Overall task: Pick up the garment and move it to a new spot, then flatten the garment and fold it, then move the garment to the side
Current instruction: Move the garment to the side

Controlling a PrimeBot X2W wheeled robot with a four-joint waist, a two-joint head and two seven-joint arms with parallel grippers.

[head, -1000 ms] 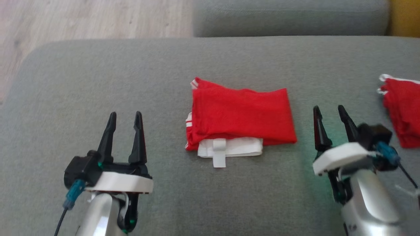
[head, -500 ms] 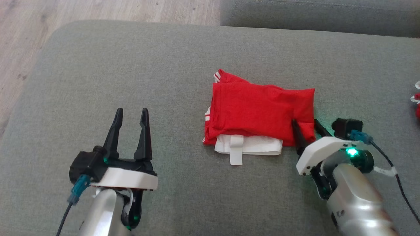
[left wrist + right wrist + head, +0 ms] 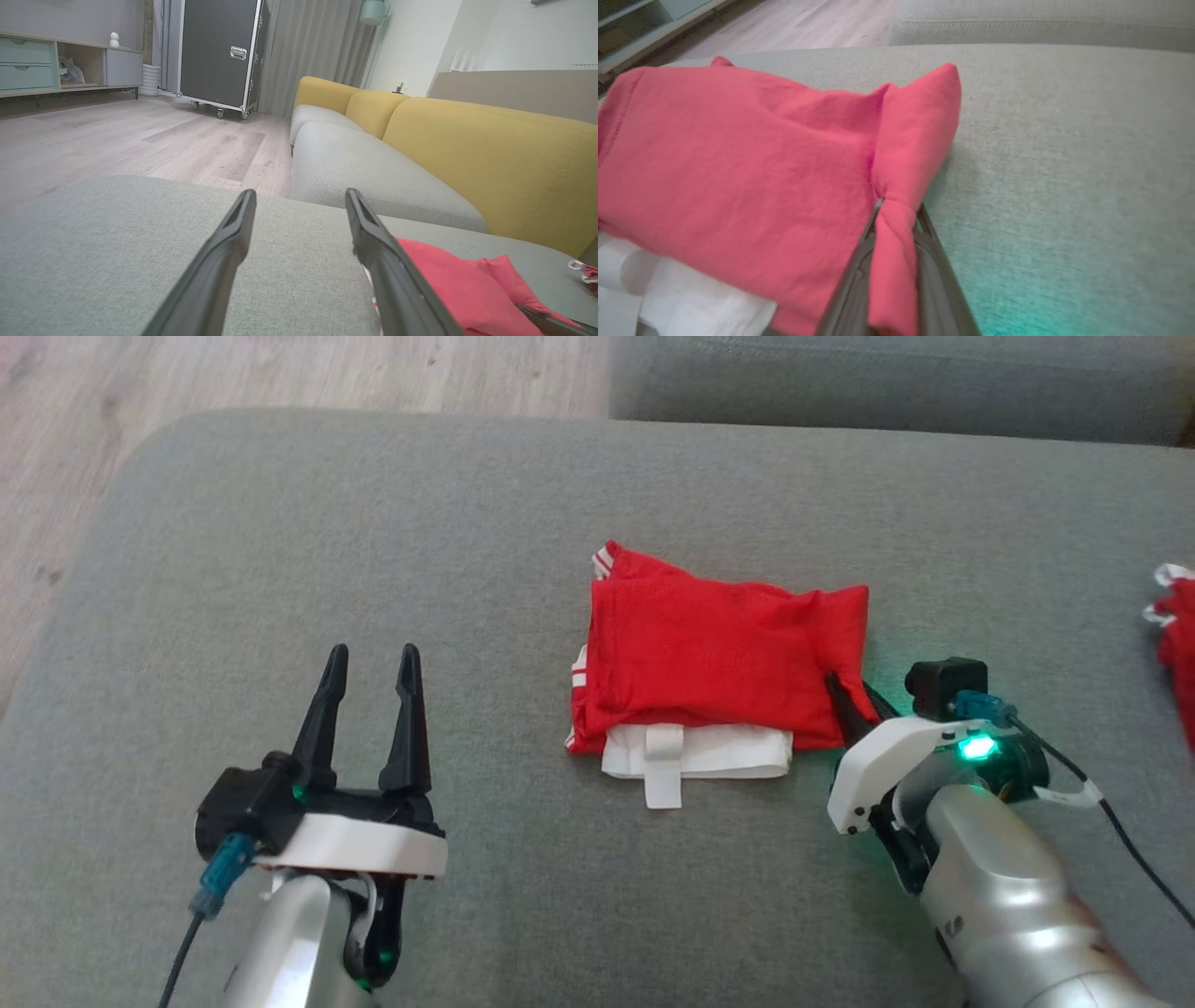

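Nearest the robot, the left gripper [image 3: 372, 658] hovers over bare grey sofa cushion [image 3: 373, 541] at the lower left, its two dark fingers [image 3: 233, 247] spread apart with nothing between them. On the other side, the right gripper [image 3: 851, 695] reaches in low from the lower right, and its fingers are closed on the near right corner of the garment [image 3: 719, 653]. In the right wrist view, a bunched fold of red cloth is pinched between the two tips and pulled up into a small peak. The garment lies folded into a rough rectangle near the middle of the cushion. It is red on top, with a white layer [image 3: 695, 751] and a short white tab sticking out from under its near edge and white striped trim at its left end. Well apart at the far right edge lies another red cloth [image 3: 1178, 635]. Beyond are a second grey cushion [image 3: 887, 383] and pale wooden floor [image 3: 280, 373].
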